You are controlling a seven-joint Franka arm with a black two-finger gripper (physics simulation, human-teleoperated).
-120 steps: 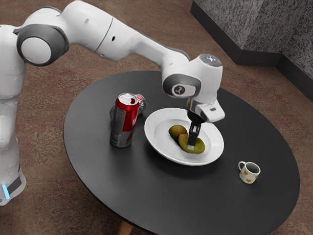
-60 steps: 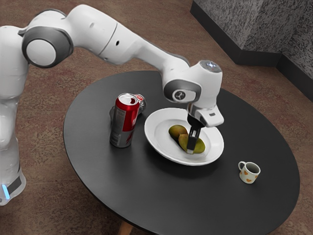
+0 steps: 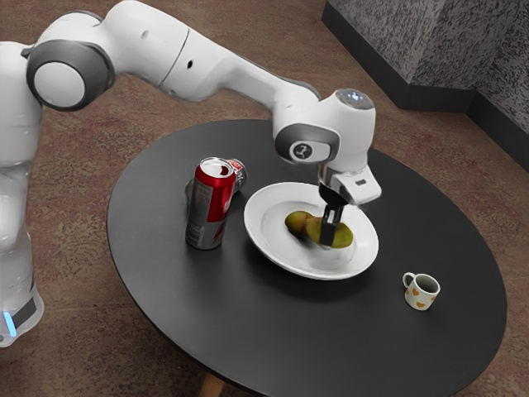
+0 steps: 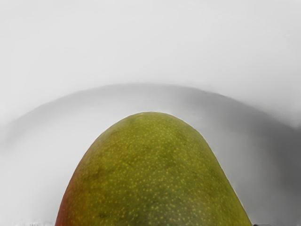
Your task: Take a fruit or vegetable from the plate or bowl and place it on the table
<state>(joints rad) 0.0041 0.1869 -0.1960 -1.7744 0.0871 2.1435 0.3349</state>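
Broadly, a brown floor (image 3: 74, 231) and a speckled grey wall (image 3: 413, 37) form the setting. On the floor stands a round black table (image 3: 248, 335), over which a white arm (image 3: 165, 58) reaches from the exterior view's left. Near the middle of the table, somewhat toward its far edge, lies a white plate (image 3: 251, 225).

Between the plate and the table edge at the exterior view's left, a red and silver can (image 3: 212, 207) stands upright, its top facing up. Just behind it, on the side of the far edge, is a second can (image 3: 240, 176), partly hidden.

The black gripper (image 3: 329, 236) points down within the plate's rim, pinching the mango (image 3: 345, 233), which is green with a reddish flank. The mango is over the half of the plate toward the exterior view's right; whether its underside touches the plate cannot be told. In the wrist view it appears directly under the hand, with the plate's pale surface beyond it.

A small pale mug (image 3: 421, 293) with orange marks stands between the plate and the table edge at the exterior view's right. Smallest, a rounded brownish-green fruit (image 3: 297, 222) rests in the plate, just beside the mango.
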